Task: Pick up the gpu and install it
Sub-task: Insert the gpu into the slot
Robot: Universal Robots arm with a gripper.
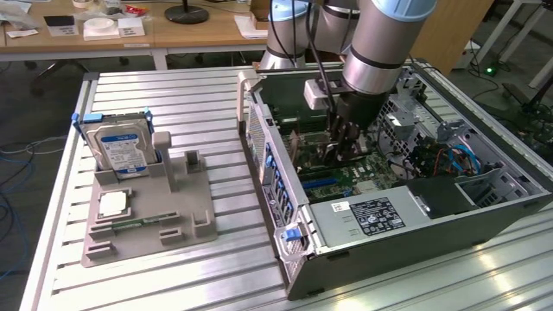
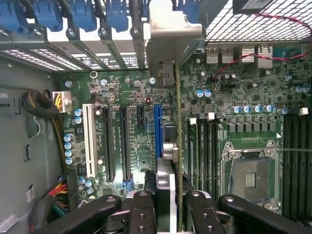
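My gripper (image 1: 338, 148) is down inside the open computer case (image 1: 259, 139), over the green motherboard (image 1: 350, 176). It is shut on the gpu (image 2: 178, 146), which the wrist view shows edge-on as a thin upright card between my black fingers (image 2: 141, 209). The card's silver bracket (image 2: 173, 34) points at the case's rear slot openings. The gpu hangs just beside the blue expansion slot (image 2: 158, 129); whether it touches the board I cannot tell. In the exterior view the card (image 1: 322, 150) is mostly hidden behind the fingers.
A grey fixture (image 1: 186, 223) on the slatted table holds the silver hard drive (image 1: 121, 148) with a blue label, a small chip (image 1: 113, 205) and a green memory stick (image 1: 131, 225). The power supply (image 1: 372, 217) fills the case's near end. Cable bundles (image 2: 44, 112) lie beside the slots.
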